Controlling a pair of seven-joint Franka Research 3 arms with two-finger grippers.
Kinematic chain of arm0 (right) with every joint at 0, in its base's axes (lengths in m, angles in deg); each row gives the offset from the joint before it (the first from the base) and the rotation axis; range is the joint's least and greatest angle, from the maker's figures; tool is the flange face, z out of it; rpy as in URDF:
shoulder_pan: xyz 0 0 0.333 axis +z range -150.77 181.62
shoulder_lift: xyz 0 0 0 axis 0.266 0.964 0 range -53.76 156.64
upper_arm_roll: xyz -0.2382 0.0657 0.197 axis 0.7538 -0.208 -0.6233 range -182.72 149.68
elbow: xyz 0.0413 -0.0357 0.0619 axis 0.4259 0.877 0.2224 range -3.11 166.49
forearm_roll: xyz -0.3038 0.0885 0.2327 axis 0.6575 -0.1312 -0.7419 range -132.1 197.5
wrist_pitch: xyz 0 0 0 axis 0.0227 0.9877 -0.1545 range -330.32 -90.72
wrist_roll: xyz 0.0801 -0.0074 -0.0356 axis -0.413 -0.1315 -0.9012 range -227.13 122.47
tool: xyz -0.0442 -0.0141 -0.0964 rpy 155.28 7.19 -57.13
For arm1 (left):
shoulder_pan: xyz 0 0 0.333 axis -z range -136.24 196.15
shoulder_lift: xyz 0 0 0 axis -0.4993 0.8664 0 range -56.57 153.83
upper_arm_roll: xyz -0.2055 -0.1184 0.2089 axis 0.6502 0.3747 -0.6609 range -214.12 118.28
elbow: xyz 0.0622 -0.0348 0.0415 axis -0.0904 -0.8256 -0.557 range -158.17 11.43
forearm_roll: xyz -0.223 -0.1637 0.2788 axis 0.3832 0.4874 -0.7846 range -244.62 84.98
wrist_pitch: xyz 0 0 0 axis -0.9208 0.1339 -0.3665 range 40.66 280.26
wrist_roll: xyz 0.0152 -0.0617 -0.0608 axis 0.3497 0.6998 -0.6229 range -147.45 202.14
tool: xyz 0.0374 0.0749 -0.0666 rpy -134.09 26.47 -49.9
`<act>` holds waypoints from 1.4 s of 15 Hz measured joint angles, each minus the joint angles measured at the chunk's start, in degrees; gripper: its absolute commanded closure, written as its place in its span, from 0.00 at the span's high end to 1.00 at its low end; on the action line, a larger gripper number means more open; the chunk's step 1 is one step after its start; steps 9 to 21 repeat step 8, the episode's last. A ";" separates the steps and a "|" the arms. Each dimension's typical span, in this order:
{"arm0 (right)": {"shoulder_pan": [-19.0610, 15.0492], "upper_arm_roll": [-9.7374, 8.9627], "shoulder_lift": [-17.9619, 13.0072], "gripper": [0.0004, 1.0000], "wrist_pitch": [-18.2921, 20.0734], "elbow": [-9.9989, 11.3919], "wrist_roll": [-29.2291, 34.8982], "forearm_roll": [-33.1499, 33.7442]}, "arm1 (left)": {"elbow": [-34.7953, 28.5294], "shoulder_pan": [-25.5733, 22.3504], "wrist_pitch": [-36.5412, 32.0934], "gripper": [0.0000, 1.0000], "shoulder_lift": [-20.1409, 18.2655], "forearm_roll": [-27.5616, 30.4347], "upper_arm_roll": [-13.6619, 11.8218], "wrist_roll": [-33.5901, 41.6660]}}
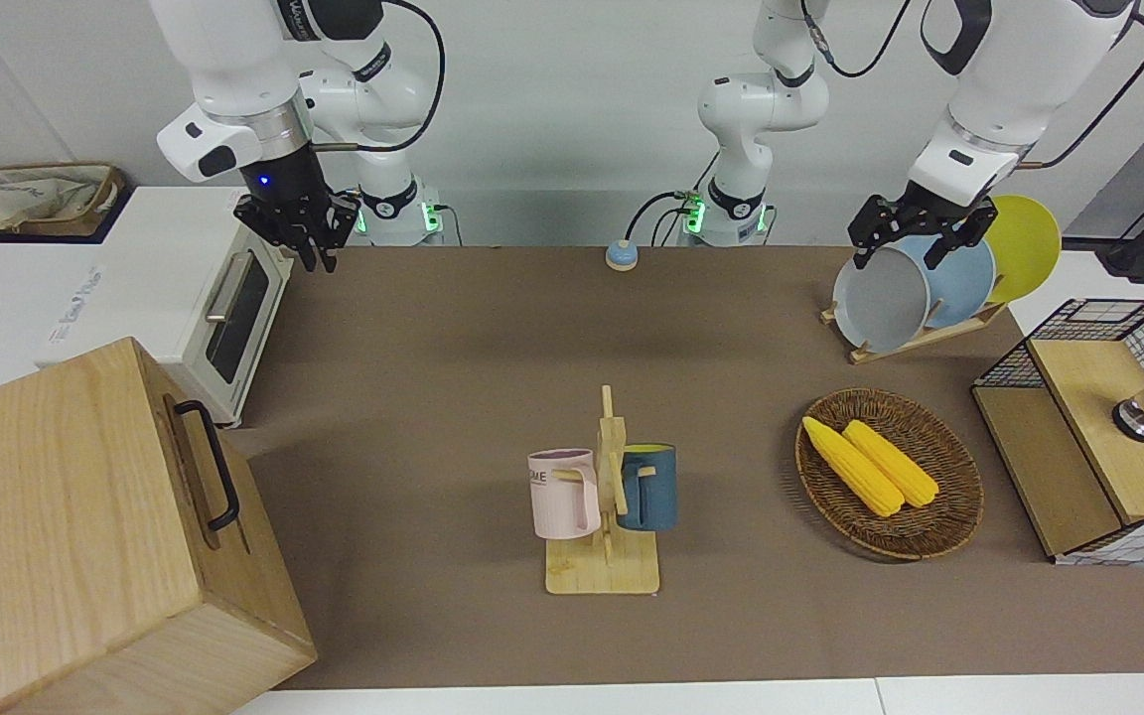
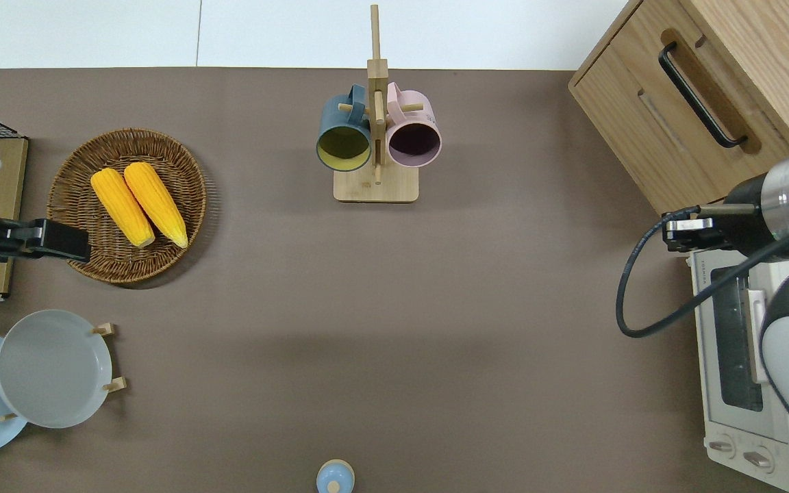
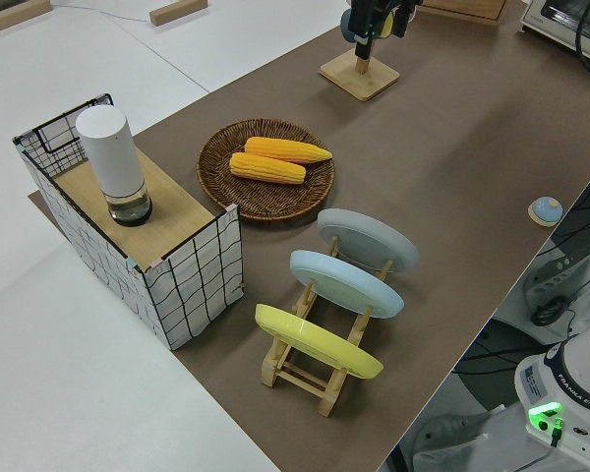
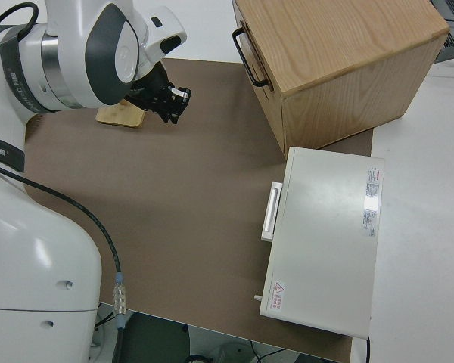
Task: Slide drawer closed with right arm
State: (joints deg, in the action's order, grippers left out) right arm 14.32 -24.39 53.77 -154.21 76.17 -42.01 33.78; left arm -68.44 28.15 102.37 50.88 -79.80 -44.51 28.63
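The drawer (image 1: pixel 197 477) with its black bar handle (image 2: pixel 699 92) sits in the large wooden box (image 4: pixel 340 53) at the right arm's end of the table, farther from the robots than the toaster oven. Its front panel looks about flush with the box. My right gripper (image 1: pixel 319 253), with a blue light on its wrist, hangs in the air over the brown mat by the oven's corner nearest the box (image 2: pixel 675 233). It holds nothing and touches neither the drawer nor the handle. My left arm is parked, and its gripper (image 1: pixel 898 256) is open and empty.
A white toaster oven (image 1: pixel 185 288) stands beside the box, nearer to the robots. A mug rack (image 1: pixel 607 497) stands mid-table. A basket of corn (image 1: pixel 929 536), a plate rack (image 1: pixel 915 288) and a wire-mesh box (image 1: pixel 1098 437) are at the left arm's end.
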 measured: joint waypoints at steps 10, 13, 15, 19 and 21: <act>-0.45 0.11 1.42 0.99 -1.55 0.01 -1.65 -0.01 | 0.00 0.00 0.00 0.99 0.00 0.00 0.00 0.00; -0.45 0.11 1.42 0.99 -1.55 0.01 -1.65 -0.01 | 0.00 0.00 0.00 0.99 0.00 0.00 0.00 0.00; -0.45 0.11 1.42 0.99 -1.55 0.01 -1.65 -0.01 | 0.00 0.00 0.00 0.99 0.00 0.00 0.00 0.00; -0.45 0.11 1.42 0.99 -1.55 0.01 -1.65 -0.01 | 0.00 0.00 0.00 0.99 0.00 0.00 0.00 0.00; -0.45 0.11 1.42 0.99 -1.55 0.01 -1.65 -0.01 | 0.00 0.00 0.00 0.99 0.00 0.00 0.00 0.00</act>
